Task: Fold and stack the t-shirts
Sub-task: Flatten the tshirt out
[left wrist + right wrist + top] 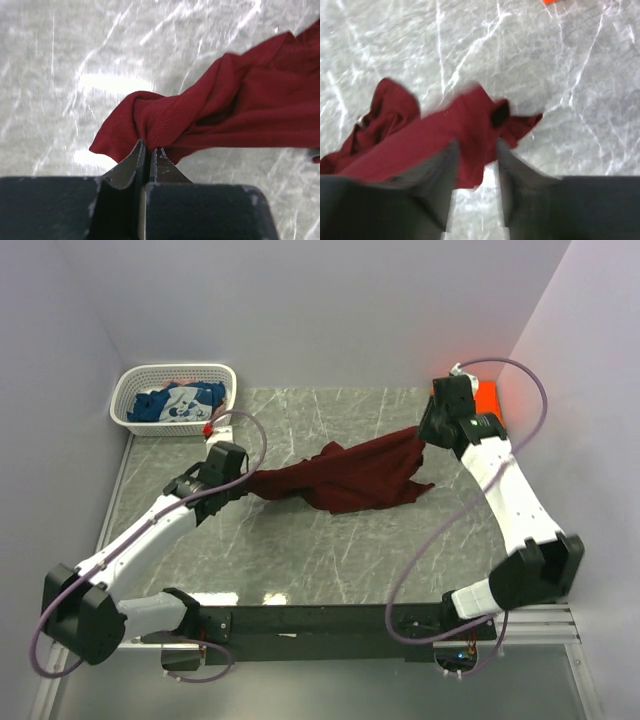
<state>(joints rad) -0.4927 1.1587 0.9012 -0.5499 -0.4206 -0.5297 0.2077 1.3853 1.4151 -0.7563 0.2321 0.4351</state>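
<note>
Maroon t-shirt (350,475) — soft creased knit, stitched hem — stretched across the middle of the counter (330,560), smooth grey marbled slab. Bunched left corner pinched in left pincer (148,150), pressed together; right edge between the parted jaws of right pincer (476,150). Bare slab in front and behind.

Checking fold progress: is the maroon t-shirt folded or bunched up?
Bunched, not folded: the maroon t-shirt lies crumpled across the table, one end pinched in the left gripper.

shirt (345,475) centre | basket (172,428) far-left, second shirt (180,400) inside | third shirt (488,398) far-right
</note>
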